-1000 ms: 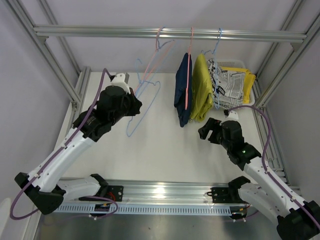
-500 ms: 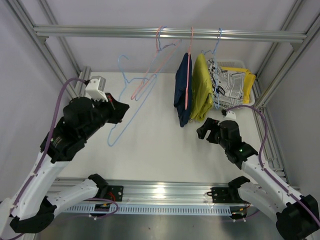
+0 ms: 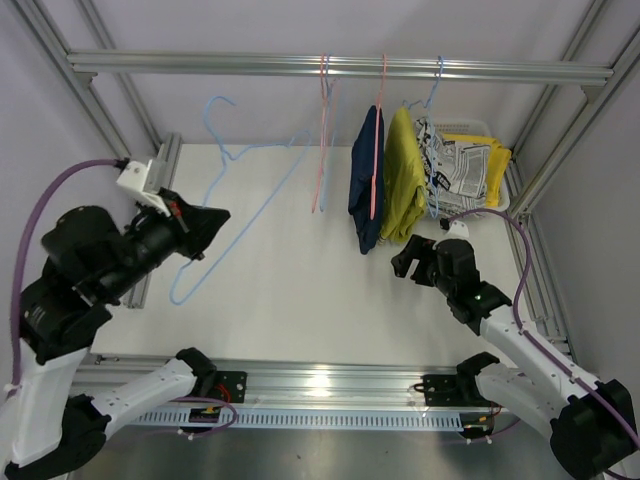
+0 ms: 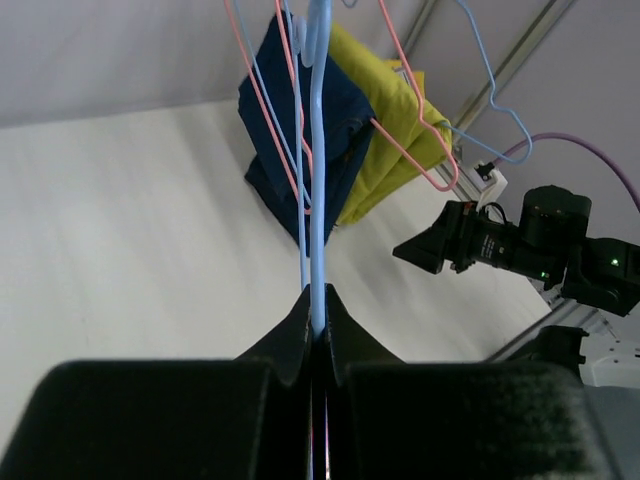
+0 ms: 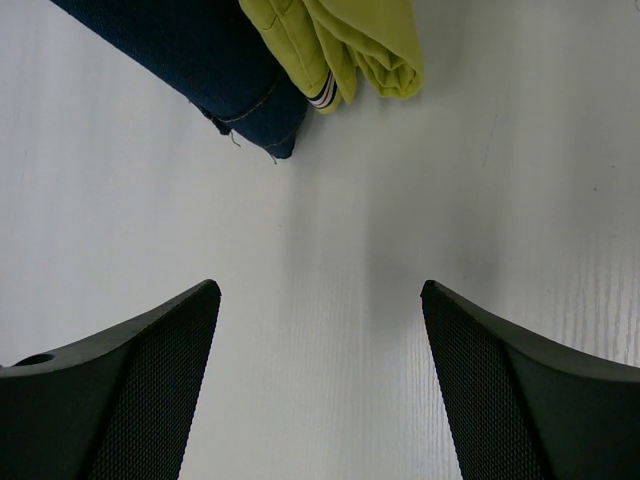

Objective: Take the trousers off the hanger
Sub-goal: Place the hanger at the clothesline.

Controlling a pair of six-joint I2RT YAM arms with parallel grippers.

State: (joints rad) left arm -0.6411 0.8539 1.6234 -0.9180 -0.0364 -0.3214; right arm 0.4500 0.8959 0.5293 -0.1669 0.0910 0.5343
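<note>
The left gripper [image 4: 318, 310] clamps a bare blue hanger [image 4: 317, 200]; the right gripper [image 5: 318, 290], spread and empty, hangs near the navy trousers [image 3: 366, 180] — soft, limp cloth, likely best pinched at the lower edge.

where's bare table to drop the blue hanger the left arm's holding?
Bare: centre and left of the white tabletop, from the light blue wire hanger across to the dark navy trousers, plus its near strip. Crowded: back right, with mustard-olive trousers, white basket and the open right fingers.
</note>
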